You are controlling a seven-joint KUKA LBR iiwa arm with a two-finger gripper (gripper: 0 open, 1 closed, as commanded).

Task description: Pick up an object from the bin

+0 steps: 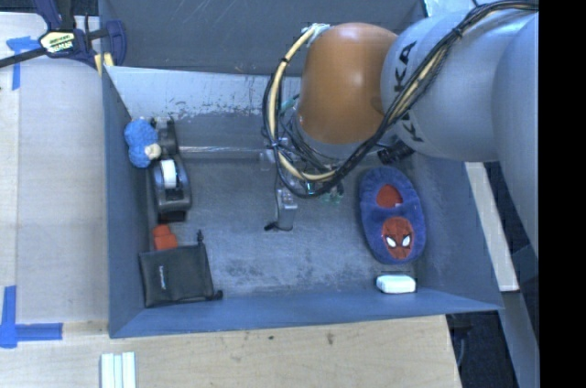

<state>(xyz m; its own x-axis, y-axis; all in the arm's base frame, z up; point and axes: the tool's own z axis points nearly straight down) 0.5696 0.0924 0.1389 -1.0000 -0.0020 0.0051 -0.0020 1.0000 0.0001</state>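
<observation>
Several things lie by the walls of the grey metal bin [119,194]. My gripper [286,217] hangs over bare floor in the middle; whether the claw is wide or narrow, I cannot tell. Nearest, at its right, is the blue fabric slipper with red spider-mask face [392,214]. I judge it soft and light, best pinched at its rim. On the grey robot arm [476,93] I read KUKA.

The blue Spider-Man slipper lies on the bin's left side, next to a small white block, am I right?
Not quite: the camera view shows the blue Spider-Man slipper on the bin's right side, next to a small white block.
</observation>
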